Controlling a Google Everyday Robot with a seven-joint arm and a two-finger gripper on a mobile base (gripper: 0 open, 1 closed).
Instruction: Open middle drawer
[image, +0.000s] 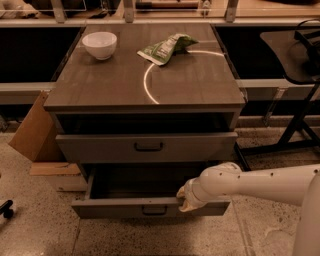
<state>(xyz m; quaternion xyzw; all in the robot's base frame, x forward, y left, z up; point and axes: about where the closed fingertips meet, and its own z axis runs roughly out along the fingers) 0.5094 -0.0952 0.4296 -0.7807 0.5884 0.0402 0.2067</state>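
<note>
The middle drawer (115, 207) is pulled well out, its dark inside showing, with a small dark loop handle (154, 210) at the centre of its grey-brown front. My gripper (187, 198) rests at the top edge of this front, just right of the handle, on the white arm (260, 184) that reaches in from the right. The drawer above (100, 147) stands slightly out with a dark gap over it. The drawer below is hidden.
On the cabinet top (110, 85) sit a white bowl (99, 44) at the back left and a green chip bag (165, 48) at the back middle. A cardboard box (32, 127) leans at the left. A black stand (300, 120) is at the right.
</note>
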